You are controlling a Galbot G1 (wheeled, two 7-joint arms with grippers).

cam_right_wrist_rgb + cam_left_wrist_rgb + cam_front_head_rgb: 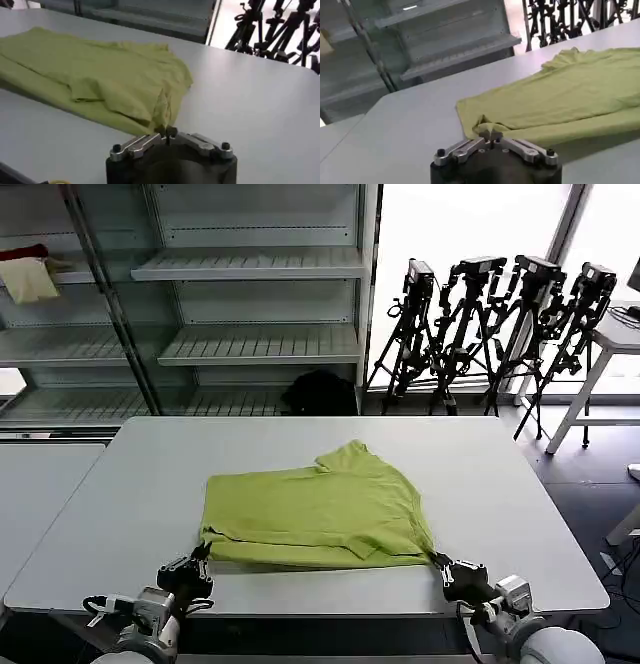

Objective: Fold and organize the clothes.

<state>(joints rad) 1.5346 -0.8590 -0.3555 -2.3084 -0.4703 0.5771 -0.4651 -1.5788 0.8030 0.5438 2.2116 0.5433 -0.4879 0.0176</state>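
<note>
Left end effector [199,556]: clenched on the near left corner of the T-shirt [315,509], low at the front edge of the surface [120,514]; its wrist view shows the cloth bunched between the closed fingertips [490,135].
Right end effector [441,563]: clenched on the near right corner, also at the front edge; a pinch of fabric rises between its fingertips [167,132].
T-shirt: lime yellow-green, plain side up, folded and lying mid-surface, near edge lifted and stretched between the two end effectors.
Surface: white table.
Behind: grey shelves [255,264]; black tripods [490,324] at the right.
</note>
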